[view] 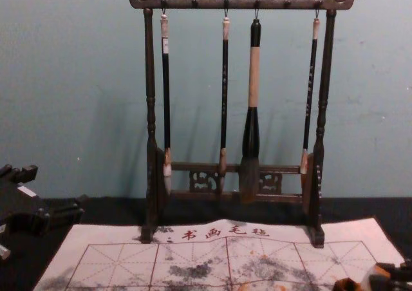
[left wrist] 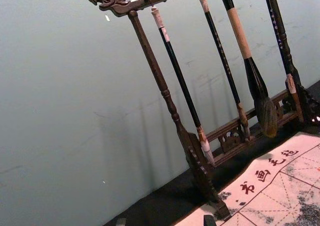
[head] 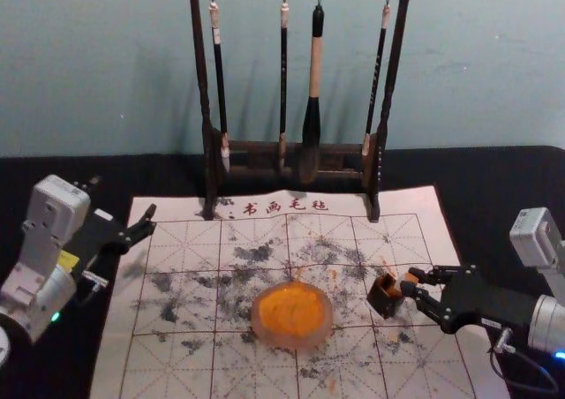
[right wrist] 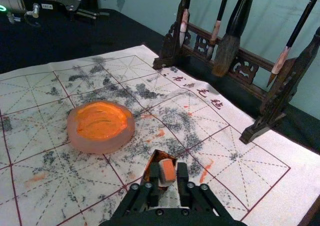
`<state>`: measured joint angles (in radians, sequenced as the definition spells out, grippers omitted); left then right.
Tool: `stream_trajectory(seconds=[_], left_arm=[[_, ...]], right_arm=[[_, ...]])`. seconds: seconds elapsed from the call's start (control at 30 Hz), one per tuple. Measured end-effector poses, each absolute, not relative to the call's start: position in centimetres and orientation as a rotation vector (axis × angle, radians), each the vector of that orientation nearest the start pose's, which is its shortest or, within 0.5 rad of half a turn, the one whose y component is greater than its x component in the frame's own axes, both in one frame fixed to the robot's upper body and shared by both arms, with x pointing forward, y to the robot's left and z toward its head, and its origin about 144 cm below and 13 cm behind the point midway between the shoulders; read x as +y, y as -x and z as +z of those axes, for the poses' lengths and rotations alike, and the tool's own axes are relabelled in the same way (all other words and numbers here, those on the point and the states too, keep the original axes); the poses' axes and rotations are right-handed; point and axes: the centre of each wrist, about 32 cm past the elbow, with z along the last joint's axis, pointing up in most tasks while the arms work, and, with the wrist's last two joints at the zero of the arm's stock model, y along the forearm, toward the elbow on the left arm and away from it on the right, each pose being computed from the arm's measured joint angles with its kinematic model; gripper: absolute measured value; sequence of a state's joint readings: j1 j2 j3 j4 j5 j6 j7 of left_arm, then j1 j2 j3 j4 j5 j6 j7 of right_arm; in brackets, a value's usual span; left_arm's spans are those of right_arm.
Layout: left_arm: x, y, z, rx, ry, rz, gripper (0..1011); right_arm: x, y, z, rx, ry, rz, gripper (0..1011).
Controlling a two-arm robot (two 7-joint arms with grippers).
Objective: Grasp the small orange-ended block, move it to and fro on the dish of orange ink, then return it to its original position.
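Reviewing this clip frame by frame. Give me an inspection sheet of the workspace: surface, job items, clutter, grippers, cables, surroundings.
Surface: white gridded mat with grey and orange stains, on black cloth.
Job items: dish holding orange ink; orange-ended block at the right tool, beside the dark holder; whether it is gripped, I cannot tell.
Clutter: rack with four hanging brushes, beyond the dish.
Grippers: right tool at the block; left tool open, by the mat's left edge.
Cables: looped cable beside the right arm.
Surroundings: blue-green wall behind the rack.
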<state>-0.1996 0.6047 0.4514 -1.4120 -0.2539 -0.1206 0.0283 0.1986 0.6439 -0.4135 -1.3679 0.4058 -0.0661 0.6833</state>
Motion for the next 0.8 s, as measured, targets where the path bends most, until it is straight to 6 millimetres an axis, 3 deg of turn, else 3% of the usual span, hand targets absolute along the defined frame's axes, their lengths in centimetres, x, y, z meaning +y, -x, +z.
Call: stream_trajectory(seconds=[0.1,0.23,0.8], left_arm=[[30.97,-48.86,113.98,-0.285,-0.304,1.248,1001],[30.97,-48.86,113.98,-0.285,-0.305,1.248,1001],[30.97,-48.86,113.98,-0.285,-0.305,1.248,1001]], right_arm=[[-34.24,-49.08,113.94,-0.017,0.318,-0.643,131],[-34.24,-49.08,113.94,-0.017,0.318,-0.643,112],[-34.24,-49.08,113.94,-0.017,0.318,-0.643,112]])
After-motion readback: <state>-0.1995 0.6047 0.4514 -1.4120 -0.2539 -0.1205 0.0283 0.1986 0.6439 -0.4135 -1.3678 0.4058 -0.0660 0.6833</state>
